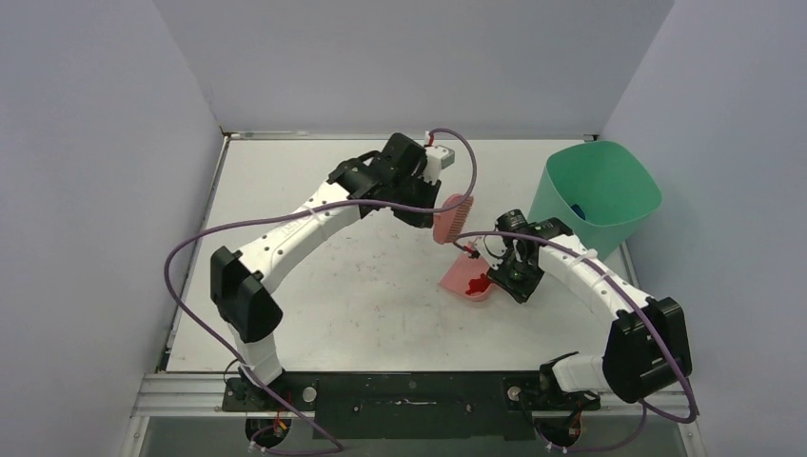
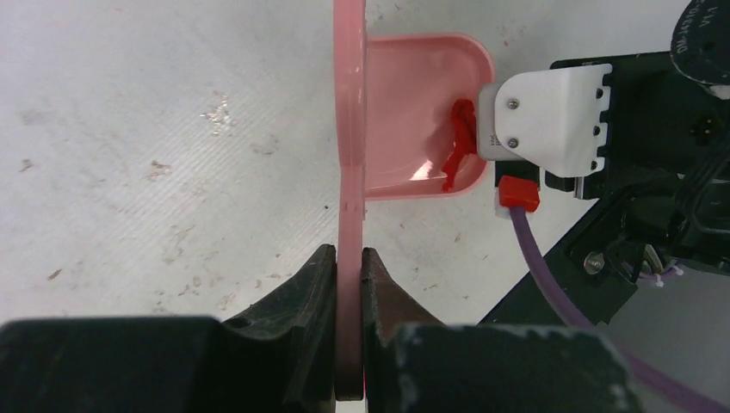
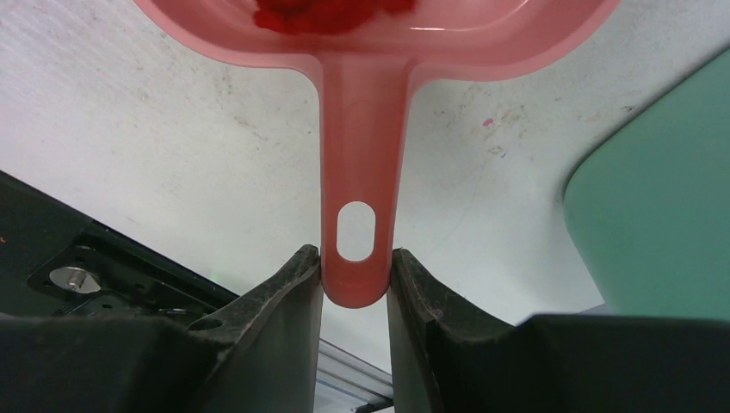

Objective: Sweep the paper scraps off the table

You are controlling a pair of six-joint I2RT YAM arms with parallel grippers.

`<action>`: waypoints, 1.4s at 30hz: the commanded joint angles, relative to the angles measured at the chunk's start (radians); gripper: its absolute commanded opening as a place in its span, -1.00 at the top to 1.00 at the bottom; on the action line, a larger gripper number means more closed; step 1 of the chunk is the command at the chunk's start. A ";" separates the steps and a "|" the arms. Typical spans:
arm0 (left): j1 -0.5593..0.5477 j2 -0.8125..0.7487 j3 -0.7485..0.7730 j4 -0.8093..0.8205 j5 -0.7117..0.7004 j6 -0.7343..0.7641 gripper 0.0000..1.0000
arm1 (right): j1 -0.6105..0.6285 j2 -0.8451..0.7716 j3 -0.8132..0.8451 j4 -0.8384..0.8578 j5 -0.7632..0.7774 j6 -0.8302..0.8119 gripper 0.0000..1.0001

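Observation:
My left gripper (image 1: 430, 208) (image 2: 349, 258) is shut on the thin handle of the pink brush (image 1: 451, 217) (image 2: 349, 129), held edge-on just behind the pink dustpan (image 1: 464, 279) (image 2: 405, 95). My right gripper (image 1: 502, 277) (image 3: 355, 262) is shut on the end of the dustpan's handle (image 3: 357, 172). Red paper scraps (image 1: 479, 285) (image 2: 460, 142) (image 3: 331, 13) lie in the pan's back corner, near the handle. The white table (image 1: 333, 305) beneath shows only faint scuffs. Whether the pan rests on the table or hangs just above it is unclear.
A green bin (image 1: 595, 195) (image 3: 654, 232) stands at the right edge of the table, close behind my right arm, with a small blue bit (image 1: 579, 210) inside. Grey-lilac walls close in three sides. Purple cables loop off both arms.

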 commanded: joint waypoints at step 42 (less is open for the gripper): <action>0.122 -0.453 -0.512 0.015 -0.162 0.079 1.00 | -0.022 -0.329 0.036 0.095 -0.265 -0.083 0.89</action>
